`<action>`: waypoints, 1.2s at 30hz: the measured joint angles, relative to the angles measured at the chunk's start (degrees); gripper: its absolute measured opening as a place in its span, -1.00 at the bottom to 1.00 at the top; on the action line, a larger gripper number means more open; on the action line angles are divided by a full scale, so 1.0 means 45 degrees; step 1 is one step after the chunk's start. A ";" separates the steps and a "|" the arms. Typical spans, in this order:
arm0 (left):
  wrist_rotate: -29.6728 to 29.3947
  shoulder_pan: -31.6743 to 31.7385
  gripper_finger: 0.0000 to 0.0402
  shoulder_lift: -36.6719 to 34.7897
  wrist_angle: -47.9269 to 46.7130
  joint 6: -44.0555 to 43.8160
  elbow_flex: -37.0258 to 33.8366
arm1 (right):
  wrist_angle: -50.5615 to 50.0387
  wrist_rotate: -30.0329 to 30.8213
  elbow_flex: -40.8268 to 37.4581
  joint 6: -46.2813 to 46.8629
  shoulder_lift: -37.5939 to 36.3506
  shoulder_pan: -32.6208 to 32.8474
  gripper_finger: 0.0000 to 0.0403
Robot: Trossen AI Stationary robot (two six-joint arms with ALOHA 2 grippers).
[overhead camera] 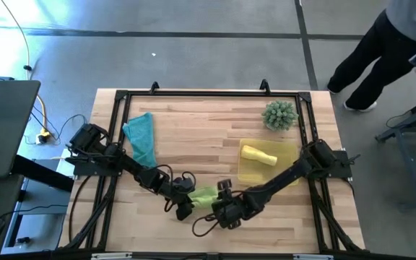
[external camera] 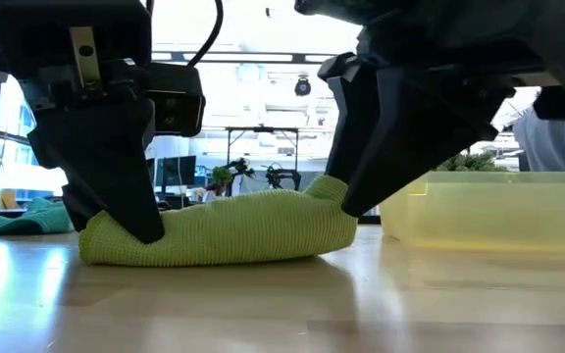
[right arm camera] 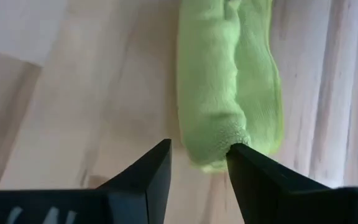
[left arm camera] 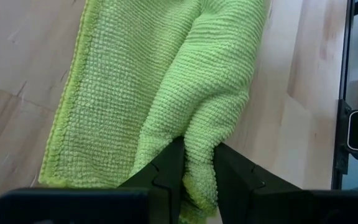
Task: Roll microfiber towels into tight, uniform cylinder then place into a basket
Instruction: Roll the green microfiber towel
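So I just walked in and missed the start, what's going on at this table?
Both arms are working on the lime green towel near the front edge of the table. The left gripper is pinching a fold at one end; the right gripper is partly closed on the other end of the roll. A yellow towel already lies rolled in the basket. The teal towel lies crumpled at the back left, beyond the left arm.
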 joint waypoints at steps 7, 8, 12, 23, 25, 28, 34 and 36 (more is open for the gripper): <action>-0.0014 0.0010 -0.66 0.0000 0.0000 0.0093 0.0000 | -0.2718 0.0384 0.1034 0.1387 -0.0048 0.0334 -0.28; -0.0014 0.0010 -0.66 0.0000 0.0004 0.0093 0.0000 | -0.2226 0.0392 0.1029 0.1173 -0.0048 0.0391 -0.28; -0.0015 0.0010 -0.66 0.0000 0.0004 0.0093 0.0000 | 0.0250 0.0403 0.0453 -0.0161 -0.0067 0.0508 -0.28; -0.0027 0.0010 -0.66 0.0000 0.0004 0.0098 0.0000 | 0.4000 0.0349 -0.1986 -0.0769 -0.0057 -0.0148 -0.28; 0.0040 0.0010 -0.66 0.0000 0.0009 0.0098 0.0000 | 0.4328 0.0312 -0.2397 -0.1072 -0.0057 -0.0276 -0.28; 0.0132 0.0015 -0.66 0.0000 0.0009 0.0098 0.0000 | 0.5143 -0.0269 -0.3001 -0.1278 -0.0082 -0.0509 -0.25; 0.0299 0.0019 -0.66 0.0000 0.0178 0.0116 -0.0032 | 0.6190 -0.0650 -0.3809 -0.0225 -0.0164 -0.0861 -0.11; 0.0470 0.0012 -0.66 0.0008 0.0369 0.0207 -0.0052 | 0.6331 -0.0886 -0.4027 0.0125 -0.0158 -0.0994 -0.15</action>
